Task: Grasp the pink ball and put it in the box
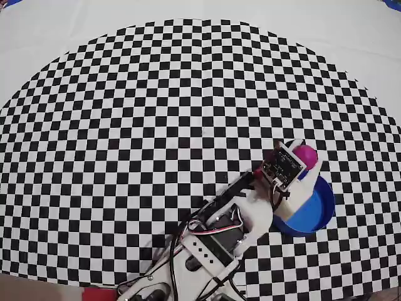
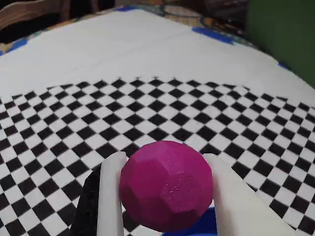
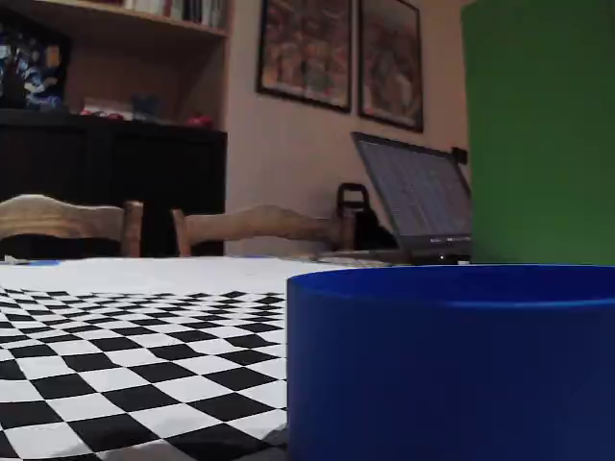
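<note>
The pink ball [image 2: 166,186] fills the lower middle of the wrist view, clamped between my two white fingers [image 2: 111,196]. My gripper [image 2: 165,194] is shut on it and holds it above the checkered cloth. From overhead, the ball [image 1: 306,155] pokes out past the wrist camera board, over the far rim of the round blue box [image 1: 313,213]. A sliver of the box [image 2: 199,227] shows below the ball in the wrist view. In the fixed view the box [image 3: 452,360] looms large at the right; neither ball nor gripper appears there.
The arm's body [image 1: 225,232] lies over the checkered mat [image 1: 156,125] left of the box, its base at the bottom edge. In the fixed view, chairs [image 3: 259,229] and a laptop [image 3: 413,202] stand beyond the table.
</note>
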